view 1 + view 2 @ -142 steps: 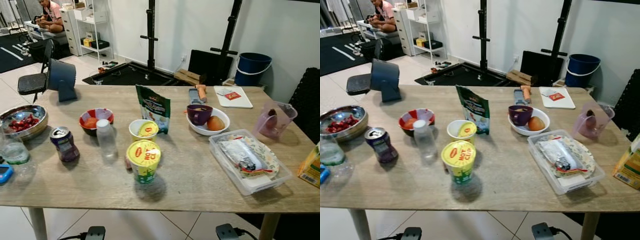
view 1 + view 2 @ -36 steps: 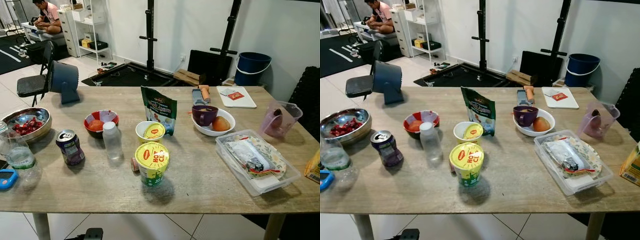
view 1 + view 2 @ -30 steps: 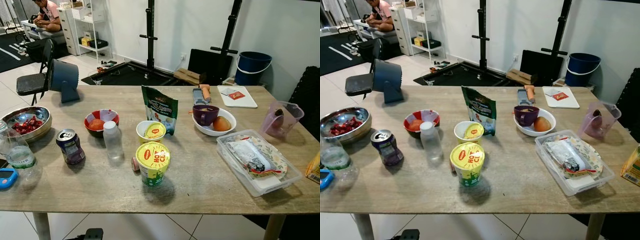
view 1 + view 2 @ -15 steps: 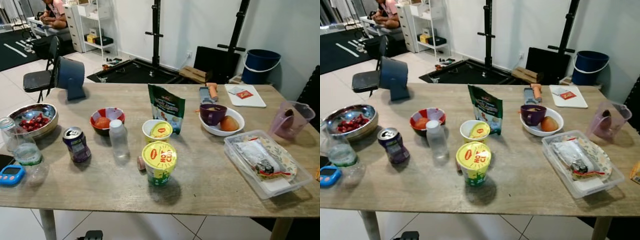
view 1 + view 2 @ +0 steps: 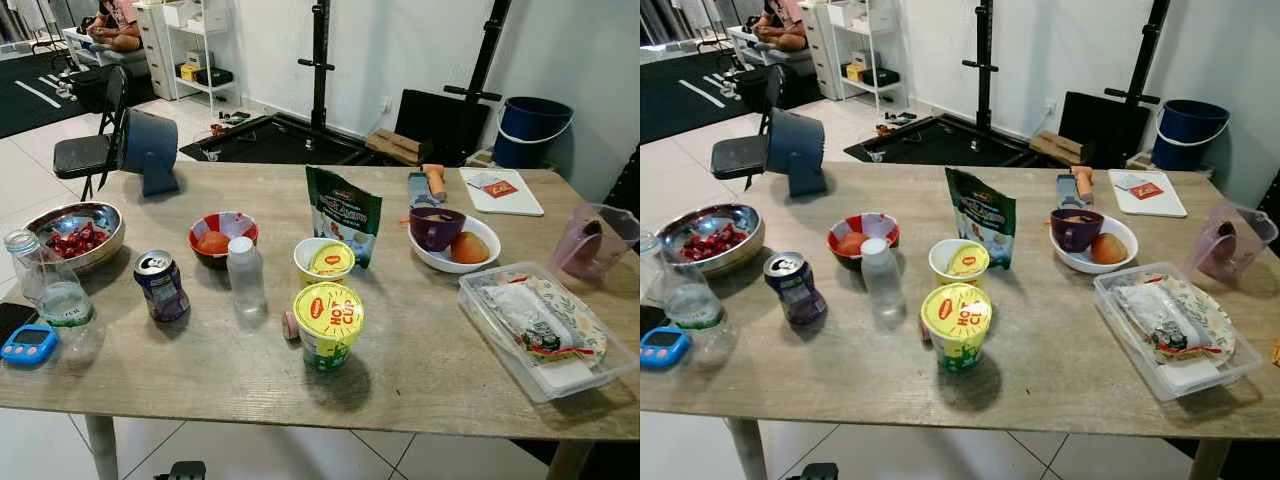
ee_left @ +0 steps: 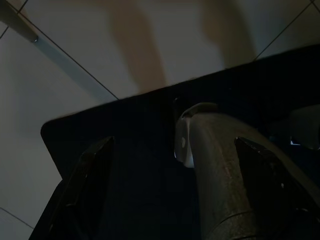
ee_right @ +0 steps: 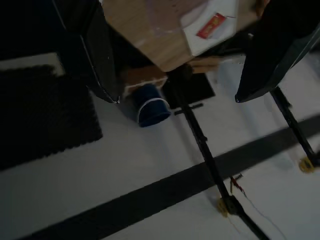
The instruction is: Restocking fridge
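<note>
Cup (image 5: 329, 323) lid reads "HOT CUP", standing on table (image 5: 440, 365).

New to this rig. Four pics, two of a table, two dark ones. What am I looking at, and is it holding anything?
A robot with two arms, each ending in two long black fingers. The two table pictures come from its head camera, one per eye, same scene. On the wooden table: a Hot Cup noodle cup, a small plastic bottle, a purple can, a green pouch, a steel bowl of red fruit and a clear tub.

The dark pictures look along each gripper. The right gripper is raised with fingers apart, gripping nothing. The left gripper hangs over floor tiles, also holding nothing.
</note>
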{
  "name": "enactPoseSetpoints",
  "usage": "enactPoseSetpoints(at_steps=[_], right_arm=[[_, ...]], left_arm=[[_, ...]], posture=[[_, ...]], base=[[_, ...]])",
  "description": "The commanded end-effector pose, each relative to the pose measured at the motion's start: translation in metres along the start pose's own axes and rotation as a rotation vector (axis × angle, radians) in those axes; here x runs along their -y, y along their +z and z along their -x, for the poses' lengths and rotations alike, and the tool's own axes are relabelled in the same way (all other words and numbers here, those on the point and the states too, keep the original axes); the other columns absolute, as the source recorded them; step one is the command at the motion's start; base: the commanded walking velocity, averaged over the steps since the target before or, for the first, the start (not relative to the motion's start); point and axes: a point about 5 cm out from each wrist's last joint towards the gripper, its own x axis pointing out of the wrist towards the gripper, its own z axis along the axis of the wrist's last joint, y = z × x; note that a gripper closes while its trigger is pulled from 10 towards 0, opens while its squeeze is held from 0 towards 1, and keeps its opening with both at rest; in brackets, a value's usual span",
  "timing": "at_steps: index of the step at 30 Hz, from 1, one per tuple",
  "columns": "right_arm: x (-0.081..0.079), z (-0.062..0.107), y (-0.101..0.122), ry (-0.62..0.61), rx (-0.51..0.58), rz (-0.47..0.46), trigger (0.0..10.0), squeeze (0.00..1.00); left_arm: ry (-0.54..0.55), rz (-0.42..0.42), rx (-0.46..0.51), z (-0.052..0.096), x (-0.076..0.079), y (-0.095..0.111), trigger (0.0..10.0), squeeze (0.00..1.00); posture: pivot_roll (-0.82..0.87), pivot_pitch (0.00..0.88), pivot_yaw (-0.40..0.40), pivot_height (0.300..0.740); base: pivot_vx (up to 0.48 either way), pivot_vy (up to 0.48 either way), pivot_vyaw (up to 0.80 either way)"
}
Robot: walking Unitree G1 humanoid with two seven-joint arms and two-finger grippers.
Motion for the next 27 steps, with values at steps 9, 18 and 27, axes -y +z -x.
enactPoseSetpoints(at_steps=[9, 18, 27], right_arm=[[0.023, 0.008, 0.004, -0.056, -0.016, -0.115, 10.0, 0.0], [0.039, 0.018, -0.008, -0.146, -0.116, -0.066, 10.0, 0.0], [0.053, 0.027, -0.012, -0.197, -0.12, -0.157, 10.0, 0.0]], left_arm=[[0.002, -0.001, -0.016, 0.0, -0.001, -0.003, 10.0, 0.0], [-0.001, -0.003, -0.018, 0.0, -0.001, -0.004, 10.0, 0.0], [-0.005, -0.003, -0.019, 0.0, 0.0, -0.004, 10.0, 0.0]], posture=[[-0.03, 0.0, -0.019, 0.74], [-0.03, 0.0, -0.019, 0.74], [-0.04, 0.0, -0.02, 0.74]], base=[[0.0, 0.0, 0.0], [0.0, 0.0, 0.0], [0.0, 0.0, 0.0]])
